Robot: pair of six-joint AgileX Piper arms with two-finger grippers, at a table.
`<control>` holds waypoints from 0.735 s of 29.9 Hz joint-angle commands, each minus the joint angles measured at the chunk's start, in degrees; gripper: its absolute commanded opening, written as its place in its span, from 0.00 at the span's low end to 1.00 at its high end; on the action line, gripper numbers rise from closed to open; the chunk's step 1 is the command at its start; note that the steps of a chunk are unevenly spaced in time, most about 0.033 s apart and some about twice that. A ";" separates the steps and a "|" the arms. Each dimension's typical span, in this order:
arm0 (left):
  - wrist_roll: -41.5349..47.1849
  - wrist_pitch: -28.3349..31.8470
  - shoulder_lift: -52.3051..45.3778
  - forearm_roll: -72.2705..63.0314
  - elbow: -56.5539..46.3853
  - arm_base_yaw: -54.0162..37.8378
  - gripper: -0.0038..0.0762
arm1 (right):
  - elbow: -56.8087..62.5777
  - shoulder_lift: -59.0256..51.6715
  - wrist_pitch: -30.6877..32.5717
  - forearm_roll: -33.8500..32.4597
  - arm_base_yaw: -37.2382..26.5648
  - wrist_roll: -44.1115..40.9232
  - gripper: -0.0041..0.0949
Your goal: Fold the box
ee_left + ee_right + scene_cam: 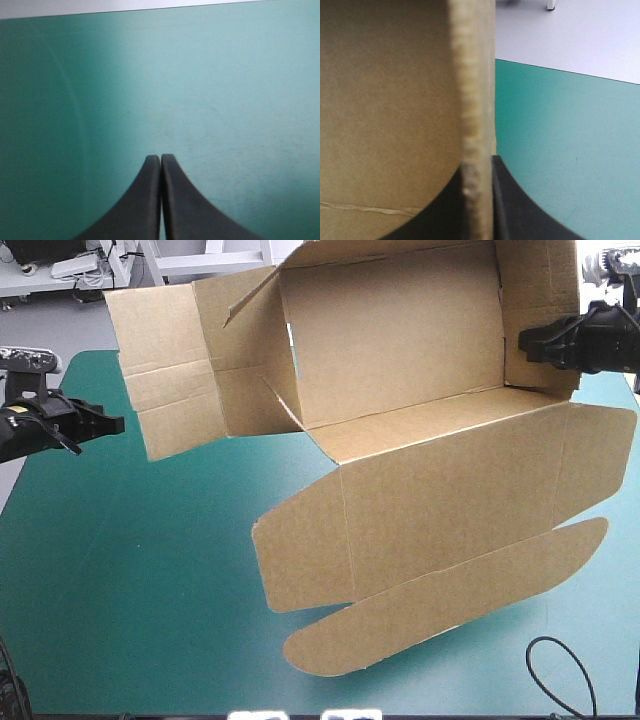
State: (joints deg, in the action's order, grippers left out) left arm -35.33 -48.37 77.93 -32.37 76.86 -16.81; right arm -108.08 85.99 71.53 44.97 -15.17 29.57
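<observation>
Right gripper [527,341] pinching raised brown box [400,350], lid flaps hanging

Teal-green table cover [130,580], smooth, flat.

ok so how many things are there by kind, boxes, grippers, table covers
brown box: 1, an open sheet with walls partly raised
grippers: 2, the left gripper shut on nothing, the right gripper shut on the box's wall
teal-green cover: 1
total: 4
</observation>
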 commanded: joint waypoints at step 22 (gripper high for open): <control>-27.22 -13.34 4.72 -52.95 -1.78 9.07 0.04 | -1.67 -2.43 -0.02 1.24 4.92 0.77 0.02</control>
State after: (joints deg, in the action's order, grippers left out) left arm -62.28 -59.88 84.62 -79.41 73.25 -9.39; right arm -108.14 85.99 71.53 44.76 -12.26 30.37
